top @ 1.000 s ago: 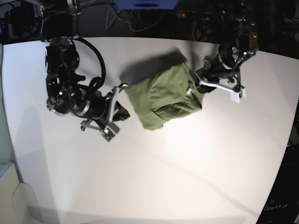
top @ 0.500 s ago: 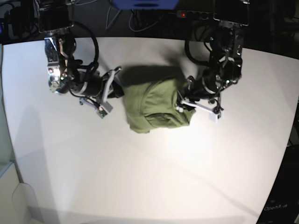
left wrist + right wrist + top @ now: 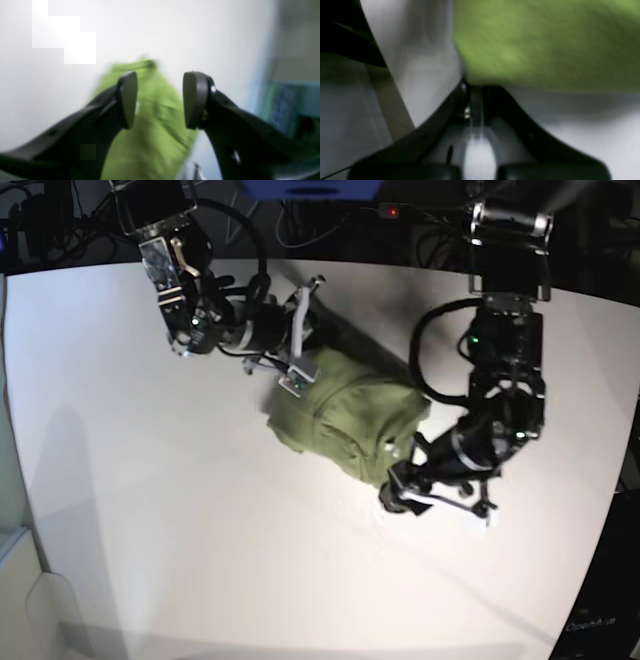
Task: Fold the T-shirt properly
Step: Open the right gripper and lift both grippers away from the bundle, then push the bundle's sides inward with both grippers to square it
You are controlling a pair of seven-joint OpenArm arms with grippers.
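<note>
Base view, T-shirt (image 3: 345,420) bunched, left tool (image 3: 160,100) spread

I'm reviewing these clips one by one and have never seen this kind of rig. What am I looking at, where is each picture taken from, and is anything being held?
Two robot arms work over a white table. One picture looks down from overhead; the other two come from cameras on each wrist, looking along the jaws. The one thing on the table is a bunched olive-green T-shirt. The right gripper, upper left in the overhead picture, has its jaws shut at the shirt's edge; whether cloth is pinched is too blurred to tell. The left gripper has its jaws apart, with the shirt seen between them, not clamped.
</note>
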